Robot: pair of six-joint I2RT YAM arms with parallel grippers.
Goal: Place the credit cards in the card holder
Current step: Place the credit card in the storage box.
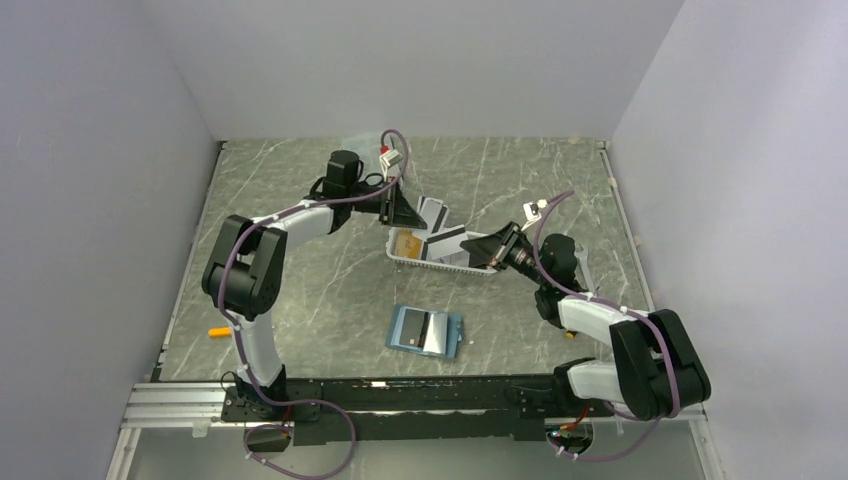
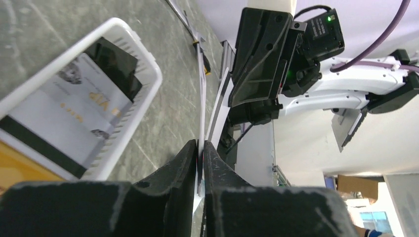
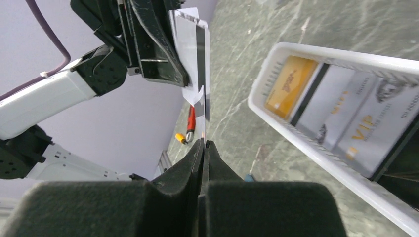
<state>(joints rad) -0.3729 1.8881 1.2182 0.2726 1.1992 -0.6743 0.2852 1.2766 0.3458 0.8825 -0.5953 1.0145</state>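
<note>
Top view: my left tool (image 1: pixel 405 207), upper centre, is clamped on a pale card (image 1: pixel 433 211) held just above the basket (image 1: pixel 400 258). My right tool (image 1: pixel 478 247) comes in from the right over the basket's far end. More cards lie in the basket, incl. a yellow one (image 1: pixel 407 243). The holder (image 1: pixel 425 331) lies open and flat on the counter (image 1: pixel 300 280), lower centre, well apart from the basket and both tools.

Left wrist: my fingers are shut w/ the card (image 2: pixel 201 98) edge-on between them. The basket rim (image 2: pixel 148 64) is upper left, w/ a grey card (image 2: pixel 64 113) and a black one (image 2: pixel 116 61) inside. A 2nd pale strip runs toward the right tool at top centre; it's a separate card.

Right wrist: my tool (image 3: pixel 203 144) is fully closed, w/ a thin pale edge between the tips. It looks pinched on a second card, separate from the one which has a black stripe and is gripped by the left tool, upper left. The basket (image 3: pixel 276 123) is at right, w/ yellow (image 3: pixel 289 81) and grey VIP cards (image 3: pixel 365 123). A red-handled item (image 3: pixel 190 121) lies on the counter beyond.
</note>
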